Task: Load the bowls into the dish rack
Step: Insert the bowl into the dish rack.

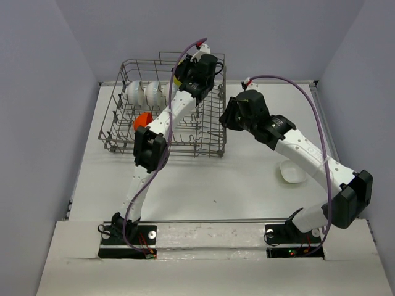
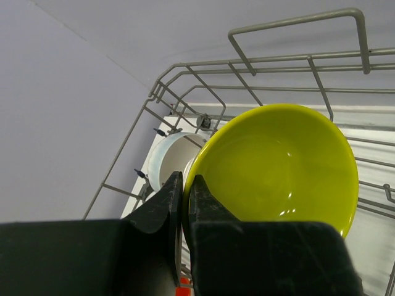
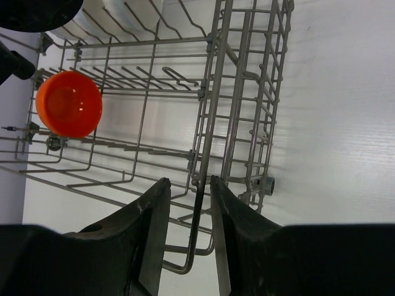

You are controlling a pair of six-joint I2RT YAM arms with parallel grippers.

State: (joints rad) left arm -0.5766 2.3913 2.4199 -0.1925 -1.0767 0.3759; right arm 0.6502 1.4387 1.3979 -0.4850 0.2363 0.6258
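Note:
The grey wire dish rack (image 1: 179, 150) stands at the back left of the table. My left gripper (image 1: 186, 82) hangs over its far end, shut on the rim of a yellow-green bowl (image 2: 278, 166) held tilted inside the rack (image 2: 296, 21). The left gripper's (image 2: 185, 177) fingers pinch the rim from both sides. A white bowl (image 2: 168, 157) stands just to the left of it. Two white bowls (image 1: 143, 94) stand on edge in the rack, and an orange bowl (image 1: 142, 120) (image 3: 68, 103) sits near them. My right gripper (image 1: 227, 117) (image 3: 188, 180) is open, its fingers straddling the rack's right rim wire (image 3: 210, 123).
Another white bowl (image 1: 293, 172) lies on the table at the right, under my right arm's forearm. Grey walls close off the back and both sides. My left arm's forearm crosses over the middle of the rack.

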